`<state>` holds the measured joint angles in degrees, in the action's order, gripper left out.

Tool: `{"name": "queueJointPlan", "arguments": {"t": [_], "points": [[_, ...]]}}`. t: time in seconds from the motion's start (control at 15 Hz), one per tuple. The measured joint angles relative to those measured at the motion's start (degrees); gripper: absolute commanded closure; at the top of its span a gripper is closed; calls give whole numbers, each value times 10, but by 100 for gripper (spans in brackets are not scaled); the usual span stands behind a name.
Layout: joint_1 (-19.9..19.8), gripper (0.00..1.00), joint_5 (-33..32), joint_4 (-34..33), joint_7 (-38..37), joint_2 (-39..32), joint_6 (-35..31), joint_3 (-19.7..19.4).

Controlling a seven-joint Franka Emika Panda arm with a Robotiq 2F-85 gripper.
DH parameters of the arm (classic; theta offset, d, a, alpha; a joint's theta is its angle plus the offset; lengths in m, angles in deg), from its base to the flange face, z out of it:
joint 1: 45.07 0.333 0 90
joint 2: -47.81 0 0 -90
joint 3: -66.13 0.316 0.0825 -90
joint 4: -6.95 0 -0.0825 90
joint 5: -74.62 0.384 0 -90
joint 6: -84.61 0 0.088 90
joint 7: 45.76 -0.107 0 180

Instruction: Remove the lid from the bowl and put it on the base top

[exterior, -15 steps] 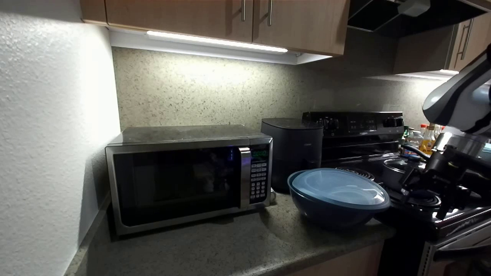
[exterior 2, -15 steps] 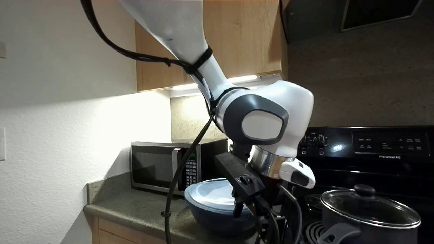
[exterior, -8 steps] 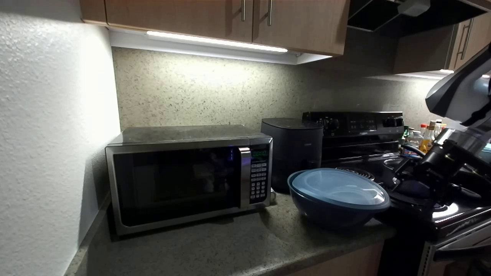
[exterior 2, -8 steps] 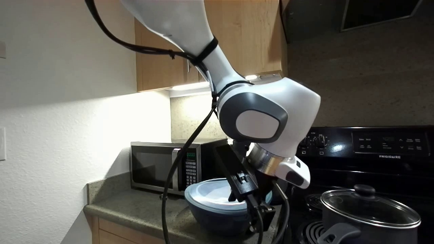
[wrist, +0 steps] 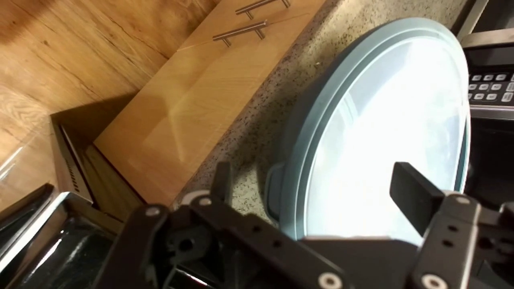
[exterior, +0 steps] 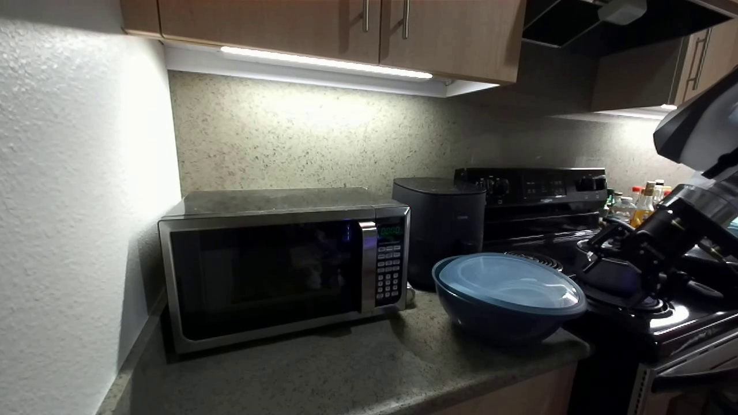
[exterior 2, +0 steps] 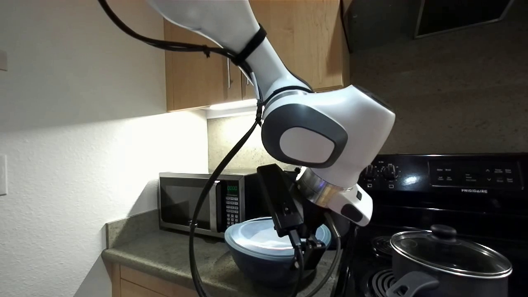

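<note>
Raised and tipped further toward the blue bowl (exterior: 501, 325) than a second earlier, the tool (wrist: 316, 188) had its two fingers (wrist: 413, 194) spread well apart. Ahead of it, in the wrist view, the translucent lid (wrist: 373, 140) lay over the bowl, which stood on the bench (exterior: 323, 374) with the microwave (exterior: 271, 276) beyond.

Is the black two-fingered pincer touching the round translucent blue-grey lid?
Apart. In an exterior view, a narrow strip of the glossy black stove shows between the open pincer and the lid.
</note>
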<state>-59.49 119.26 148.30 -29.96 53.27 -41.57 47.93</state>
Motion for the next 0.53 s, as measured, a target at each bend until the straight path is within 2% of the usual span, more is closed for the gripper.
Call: {"name": "queueJointPlan", "arguments": {"t": [0.13, 0.53], "points": [[0, 0, 19, -1, 1, -7, -6, 0], [3, 0, 132, -30, 44, -75, -26, 5]]}}
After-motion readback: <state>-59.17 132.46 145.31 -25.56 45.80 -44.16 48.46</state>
